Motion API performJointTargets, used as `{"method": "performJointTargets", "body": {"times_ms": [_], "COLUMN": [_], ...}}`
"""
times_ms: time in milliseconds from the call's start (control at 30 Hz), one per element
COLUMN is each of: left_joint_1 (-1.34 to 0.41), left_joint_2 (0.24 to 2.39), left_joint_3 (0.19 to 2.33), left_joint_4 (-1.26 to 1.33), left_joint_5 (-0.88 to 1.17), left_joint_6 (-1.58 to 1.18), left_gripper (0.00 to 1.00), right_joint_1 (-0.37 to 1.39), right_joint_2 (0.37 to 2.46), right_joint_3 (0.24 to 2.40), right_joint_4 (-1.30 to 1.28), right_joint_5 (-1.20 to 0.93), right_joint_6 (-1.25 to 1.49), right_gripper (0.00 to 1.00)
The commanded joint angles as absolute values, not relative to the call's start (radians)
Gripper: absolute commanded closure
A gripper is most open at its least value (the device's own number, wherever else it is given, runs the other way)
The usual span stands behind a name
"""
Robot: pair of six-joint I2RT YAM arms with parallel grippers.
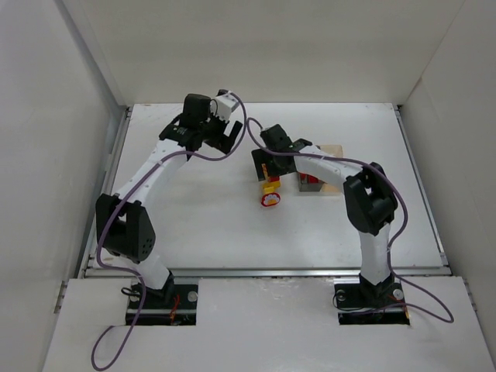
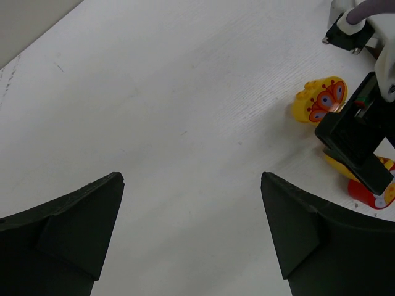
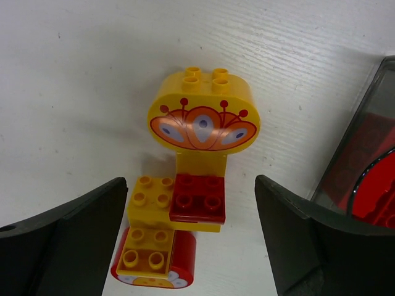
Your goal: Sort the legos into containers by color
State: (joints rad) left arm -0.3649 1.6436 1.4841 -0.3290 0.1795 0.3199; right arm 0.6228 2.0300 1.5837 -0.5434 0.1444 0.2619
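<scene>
The right end effector [image 3: 191,216] hangs open over the mid-counter [image 3: 74,80] huddle, so closing could pinch the red brick [image 3: 197,198] and touching yellow brick [image 3: 150,198] together.

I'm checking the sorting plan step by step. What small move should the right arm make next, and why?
Probably lower the right gripper straight down onto the small red brick and close. Its jaws are open and straddle that brick, which sits among yellow bricks. The dark container beside it already holds red pieces, so red likely belongs there.
</scene>
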Motion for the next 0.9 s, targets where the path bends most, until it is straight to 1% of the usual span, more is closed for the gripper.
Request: {"method": "performJointTargets", "body": {"times_ms": [0,100,133,167,333,367,467,500,600,633,733,800,833,867], "left_joint_1": [-0.376,-0.376,-0.376,-0.376,-0.376,-0.376,-0.376,-0.376,-0.376,-0.376,-0.376,-0.376,-0.359,-0.335], "left_joint_2": [1.580,1.580,1.580,1.580,1.580,1.580,1.580,1.580,1.580,1.580,1.580,1.571,1.551,1.542], "left_joint_3": [1.485,1.485,1.485,1.485,1.485,1.485,1.485,1.485,1.485,1.485,1.485,1.485,1.485,1.462], "left_joint_4": [-0.284,-0.284,-0.284,-0.284,-0.284,-0.284,-0.293,-0.293,-0.305,-0.305,-0.356,-0.402,-0.402,-0.411], "left_joint_5": [0.190,0.199,0.209,0.209,0.209,0.209,0.209,0.209,0.218,0.227,0.274,0.330,0.371,0.388], "left_joint_6": [0.301,0.291,0.291,0.291,0.291,0.291,0.291,0.291,0.291,0.291,0.365,0.438,0.521,0.566], "left_gripper": [0.08,0.08,0.08,0.08,0.08,0.08,0.08,0.08,0.11,0.11,0.15,0.20,0.24,0.27], "right_joint_1": [0.641,0.641,0.641,0.641,0.641,0.641,0.641,0.641,0.641,0.641,0.641,0.641,0.632,0.612], "right_joint_2": [2.055,2.100,2.100,2.114,2.123,2.123,2.102,2.102,2.036,2.017,1.925,1.852,1.829,1.809], "right_joint_3": [1.634,1.634,1.634,1.634,1.634,1.634,1.625,1.624,1.580,1.568,1.517,1.476,1.465,1.465], "right_joint_4": [-0.569,-0.569,-0.569,-0.569,-0.549,-0.540,-0.519,-0.508,-0.459,-0.445,-0.388,-0.359,-0.348,-0.336], "right_joint_5": [0.201,0.201,0.180,0.169,0.160,0.160,0.146,0.146,0.121,0.097,0.058,0.008,-0.029,-0.128], "right_joint_6": [0.255,0.246,0.245,0.236,0.236,0.236,0.224,0.210,0.180,0.169,0.104,0.071,0.034,0.016], "right_gripper": [0.11,0.19,0.27,0.30,0.43,0.52,0.70,0.79,0.89,0.89,0.91,0.91,0.91,0.91]}}
